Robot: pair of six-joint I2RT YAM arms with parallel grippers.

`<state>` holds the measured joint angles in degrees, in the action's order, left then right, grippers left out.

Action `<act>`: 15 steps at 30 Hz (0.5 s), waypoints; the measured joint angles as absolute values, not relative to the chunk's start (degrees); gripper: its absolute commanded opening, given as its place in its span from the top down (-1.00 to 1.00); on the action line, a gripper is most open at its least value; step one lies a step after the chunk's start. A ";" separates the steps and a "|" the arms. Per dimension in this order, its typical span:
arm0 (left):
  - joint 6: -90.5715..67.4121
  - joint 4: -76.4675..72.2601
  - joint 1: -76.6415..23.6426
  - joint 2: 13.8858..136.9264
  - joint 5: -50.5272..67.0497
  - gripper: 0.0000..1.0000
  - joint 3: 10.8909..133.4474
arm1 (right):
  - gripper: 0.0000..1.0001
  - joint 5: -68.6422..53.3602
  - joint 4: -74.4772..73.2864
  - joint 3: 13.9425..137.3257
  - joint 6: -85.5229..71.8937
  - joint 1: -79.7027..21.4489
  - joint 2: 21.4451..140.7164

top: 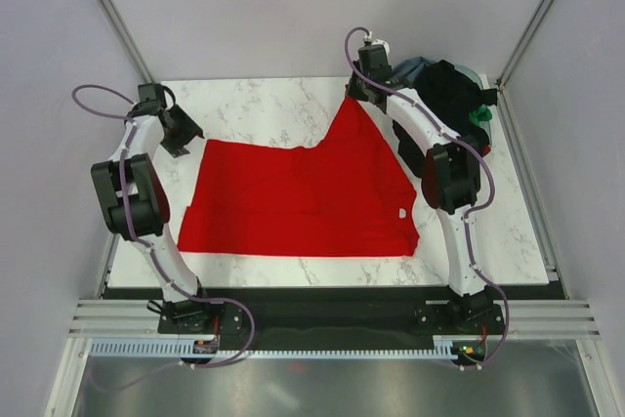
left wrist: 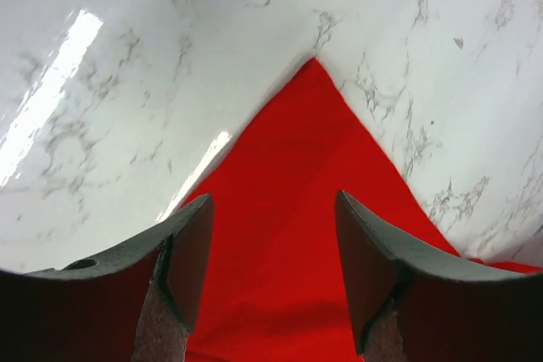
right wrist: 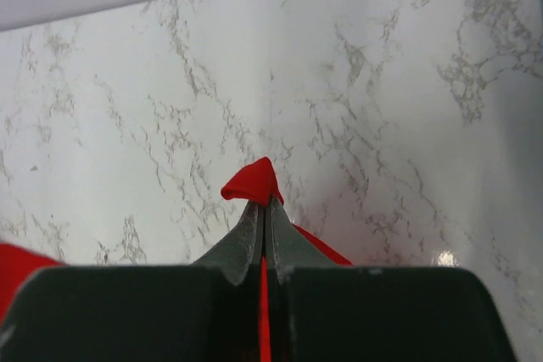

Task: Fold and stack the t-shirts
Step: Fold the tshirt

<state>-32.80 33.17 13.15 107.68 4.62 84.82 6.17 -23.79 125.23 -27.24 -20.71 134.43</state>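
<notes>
Checking in from the remote desk: there's one red t-shirt [top: 303,197] spread across the middle of the table [top: 254,104], which is a glossy white marble-look top with grey veins and a couple of bright light streaks on it. The cloth is plain, matte and soft. It lies mostly flat with shallow creases, and there's a small white mark [top: 402,214] near its right edge. The far right corner of the shirt is pulled up into a tall peak. That's because the right gripper [right wrist: 262,209] has its two dark fingers pinched tight together on it, with a little red nub of fabric poking out past the tips and a thin red line running down the seam between them. The left gripper [left wrist: 271,209] is spread wide and has hold of nothing. Its two wedge-shaped grey fingers [left wrist: 191,243] sit over the shirt's far left corner, which comes to a sharp flat point on the marble, though I can't tell whether they touch the cloth. Off at the table's far right corner is one rumpled heap of other shirts [top: 444,85]. I can make out black, grey-blue and a bit of green in it, but I can't count them.
</notes>
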 measured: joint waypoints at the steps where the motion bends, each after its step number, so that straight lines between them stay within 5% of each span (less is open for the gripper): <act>1: -32.38 33.12 13.02 110.13 5.06 -0.30 86.61 | 1.00 5.76 -23.64 124.60 -27.33 -20.91 134.15; 15: -29.61 33.12 8.60 125.97 5.17 -0.20 100.57 | 1.00 1.93 -24.45 116.36 -27.29 -21.89 133.14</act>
